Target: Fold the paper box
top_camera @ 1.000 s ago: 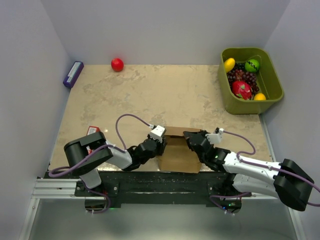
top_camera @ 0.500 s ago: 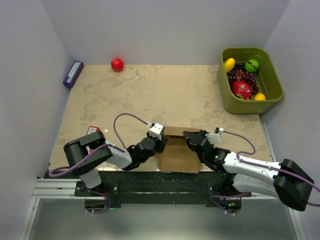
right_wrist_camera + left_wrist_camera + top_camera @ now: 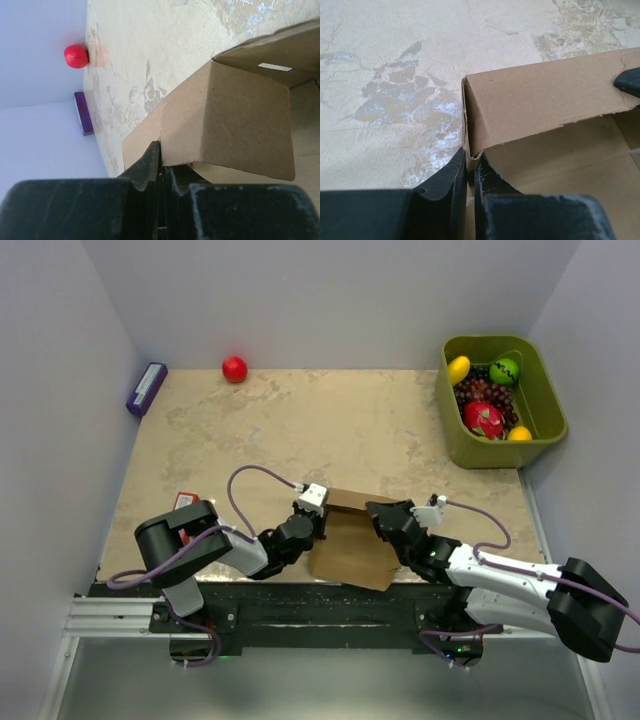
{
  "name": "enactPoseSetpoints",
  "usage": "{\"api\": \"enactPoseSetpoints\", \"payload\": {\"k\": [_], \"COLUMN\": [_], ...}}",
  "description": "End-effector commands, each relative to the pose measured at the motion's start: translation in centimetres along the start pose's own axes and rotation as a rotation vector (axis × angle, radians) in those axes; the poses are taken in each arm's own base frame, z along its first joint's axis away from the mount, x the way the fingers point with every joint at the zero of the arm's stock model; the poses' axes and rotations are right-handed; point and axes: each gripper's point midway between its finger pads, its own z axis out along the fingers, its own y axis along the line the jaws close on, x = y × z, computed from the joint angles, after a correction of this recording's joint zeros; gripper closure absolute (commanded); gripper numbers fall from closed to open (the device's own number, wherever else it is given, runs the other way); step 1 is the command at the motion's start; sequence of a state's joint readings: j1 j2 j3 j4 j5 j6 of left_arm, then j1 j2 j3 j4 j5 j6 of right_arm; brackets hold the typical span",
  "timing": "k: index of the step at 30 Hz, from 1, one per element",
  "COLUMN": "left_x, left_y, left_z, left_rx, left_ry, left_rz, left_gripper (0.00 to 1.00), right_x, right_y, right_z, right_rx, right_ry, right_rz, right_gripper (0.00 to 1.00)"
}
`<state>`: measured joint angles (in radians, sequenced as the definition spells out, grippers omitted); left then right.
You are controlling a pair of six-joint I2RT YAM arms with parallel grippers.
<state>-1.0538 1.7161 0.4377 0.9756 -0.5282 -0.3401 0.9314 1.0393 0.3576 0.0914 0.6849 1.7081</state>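
Brown cardboard paper box (image 3: 350,545) sits at the near edge of the beige stone-pattern counter (image 3: 300,430), between the two arms, skewed a bit against the counter edge.

Status, as I read it: partway.
- Left wrist view: one side wall (image 3: 545,100) stands upright with a creased corner, and the floor panel lies flat behind it.
- Right wrist view: a panel (image 3: 225,120) is bent over at an angle, with a small cut slot (image 3: 274,66) showing on the panel beyond.
- Top view: the shape reads as a loose open shell, not a squared, closed box.
- Left to do, probably: square up the remaining walls, tuck the tabs into the slots, close it up. I can't tell the state of the near side from here.

Left jaws: pressed nearly together, pinching the box wall right at its folded corner. Right jaws: pressed together on the lower edge of the bent panel on the opposite side. Both arms are holding the box; neither is free.

Further out:
- Flat red box (image 3: 186,500), mostly under the left arm (image 3: 230,545).
- Small purple box (image 3: 146,388) at the far left edge.
- Red ball (image 3: 234,368) at the back wall.
- Green plastic bin (image 3: 545,430) of fruit at far right.

All are well apart from the box.
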Motion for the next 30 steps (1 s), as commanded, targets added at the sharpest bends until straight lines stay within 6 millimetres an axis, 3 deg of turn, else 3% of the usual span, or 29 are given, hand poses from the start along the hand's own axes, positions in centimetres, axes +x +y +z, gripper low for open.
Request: {"api": "enactPoseSetpoints", "payload": {"k": [1, 3, 4, 6, 7, 10, 15, 18, 24, 30], "left_x": [-2.3, -2.0, -2.1, -1.8, -2.1, -2.2, -2.2, -2.5, -3.6, -4.4], "left_y": [0.2, 0.7, 1.3, 1.8, 2.9, 4.3, 5.8, 6.5, 7.3, 7.7], "left_z": [1.2, 1.2, 1.4, 1.3, 1.5, 1.6, 1.0, 0.9, 0.8, 0.6], "left_rx": [-0.070, -0.082, -0.095, -0.081, -0.093, -0.068, -0.058, -0.033, -0.006, -0.009], "left_ry": [-0.045, -0.004, 0.010, 0.064, 0.076, 0.146, 0.248, 0.297, 0.331, 0.330], "left_rz": [-0.027, -0.007, -0.014, -0.014, -0.030, -0.052, -0.020, -0.027, -0.048, -0.048], "left_gripper": [1.00, 1.00, 1.00, 1.00, 1.00, 1.00, 1.00, 1.00, 1.00, 1.00], "right_x": [1.0, 1.1, 1.1, 1.0, 0.9, 0.2, -2.4, -3.6, -3.8, -3.3], "right_y": [-2.4, -1.3, -0.3, 1.0, 2.2, 3.5, 4.6, 4.6, 1.1, -1.0], "right_z": [-0.8, -1.2, -1.8, -2.6, -3.4, -5.1, -8.6, -9.5, -7.7, -6.1], "right_rx": [0.053, 0.018, -0.013, -0.051, -0.094, -0.128, -0.128, -0.116, 0.075, 0.169], "right_ry": [0.072, 0.086, 0.106, 0.126, 0.143, 0.166, 0.186, 0.180, 0.187, 0.185], "right_rz": [-0.163, -0.219, -0.226, -0.316, -0.331, -0.457, -0.648, -0.760, -0.956, -1.008], "right_gripper": [0.86, 0.77, 0.64, 0.52, 0.40, 0.24, 0.19, 0.17, 0.17, 0.18]}}
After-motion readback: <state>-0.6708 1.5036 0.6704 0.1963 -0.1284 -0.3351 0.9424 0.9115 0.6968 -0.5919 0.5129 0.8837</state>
